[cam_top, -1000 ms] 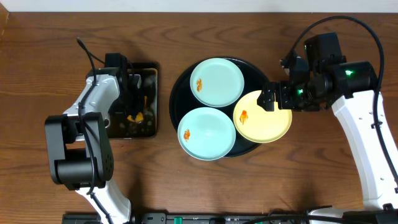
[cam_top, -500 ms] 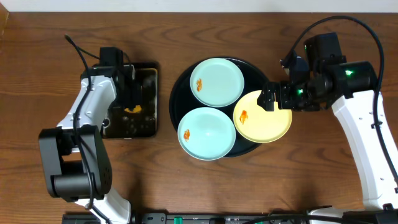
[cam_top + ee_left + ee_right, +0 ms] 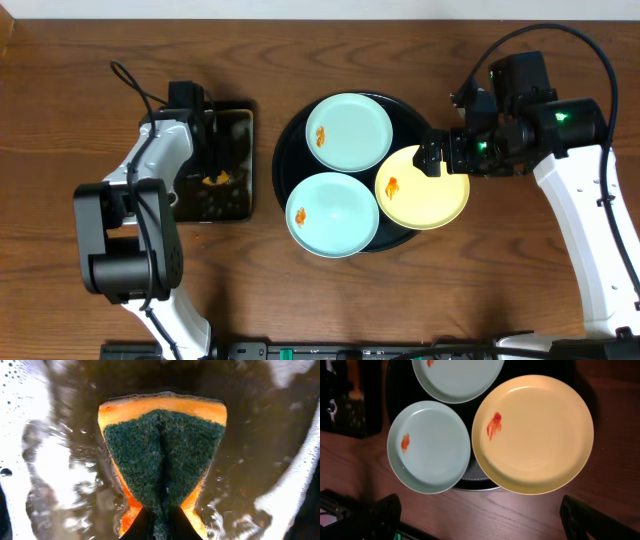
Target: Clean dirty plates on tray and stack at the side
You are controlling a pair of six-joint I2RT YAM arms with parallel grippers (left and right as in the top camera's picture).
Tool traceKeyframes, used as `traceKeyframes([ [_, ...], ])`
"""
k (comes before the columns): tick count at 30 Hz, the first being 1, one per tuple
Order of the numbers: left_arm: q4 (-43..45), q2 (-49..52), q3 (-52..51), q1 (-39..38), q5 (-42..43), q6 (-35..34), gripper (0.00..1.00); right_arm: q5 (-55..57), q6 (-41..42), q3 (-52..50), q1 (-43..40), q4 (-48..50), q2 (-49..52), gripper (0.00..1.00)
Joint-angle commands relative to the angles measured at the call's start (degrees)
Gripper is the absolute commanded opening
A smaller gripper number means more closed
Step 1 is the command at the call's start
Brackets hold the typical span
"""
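The left arm has drawn its elbow back in from the table's left edge, while the left gripper (image 3: 160, 527) stays over the small tray (image 3: 243, 120). The right arm and the plates have not shifted. Three plates lie on the round black tray (image 3: 283, 150) in the middle of the table (image 3: 500, 290): a pale blue-green plate (image 3: 348, 132) at the back, another blue-green plate (image 3: 332, 213) in front, and a yellow plate (image 3: 425, 190) on the right that juts out past the rim. Each bears a small orange smear on its left part. The left gripper is pinched tight on a sponge (image 3: 162, 455), folding its green face inward over the orange edge above wet, shiny black. Only the fingertips show at the bottom of that wrist view. The right gripper (image 3: 440, 160) hangs spread wide over the yellow plate's far edge, holding nothing and hiding part of that edge from overhead.
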Motion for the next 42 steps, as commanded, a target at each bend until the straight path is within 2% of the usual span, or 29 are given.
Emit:
traceKeyframes([
  [1, -0.46, 2.93, -1.49, -0.02, -0.94, -1.07, 0.08, 0.33, -0.02, 0.96, 0.63, 0.13, -0.24, 0.99],
  [10, -3.26, 0.48, 0.15, -0.02, -0.90, -1.05, 0.07, 0.33, -0.02, 0.94, 0.63, 2.86, -0.22, 0.99],
  [18, -7.30, -12.00, 3.50, -0.04, 0.42, -1.03, 0.07, 0.22, -0.02, 0.94, 0.76, 9.38, 3.37, 0.99],
  [24, -7.37, -19.82, 3.50, -0.79, 0.63, -1.01, 0.07, -1.40, 0.02, 0.94, 1.29, 17.38, 10.78, 0.89],
  [28, -7.72, -21.44, 3.50, -1.97, 0.68, -1.05, 0.07, -0.24, 0.00, 0.94, 2.51, 22.12, 18.03, 0.85],
  [32, -7.02, -21.42, 3.50, -3.54, 6.03, -1.62, 0.07, -0.26, 0.42, 0.94, 2.95, 28.72, 24.11, 0.75],
  [36, -1.01, -21.42, 3.50, -7.98, 12.50, -7.21, 0.07, -0.13, 0.46, 0.94, 2.99, 34.51, 30.60, 0.60],
  [38, 2.14, -21.31, 3.50, -11.02, 13.70, -9.16, 0.07, -0.13, 0.92, 0.94, 3.02, 36.41, 32.59, 0.59],
  [42, 7.69, -20.44, 3.48, -17.55, 13.46, -9.66, 0.07, -0.13, 1.77, 0.94, 3.06, 39.34, 35.50, 0.52],
])
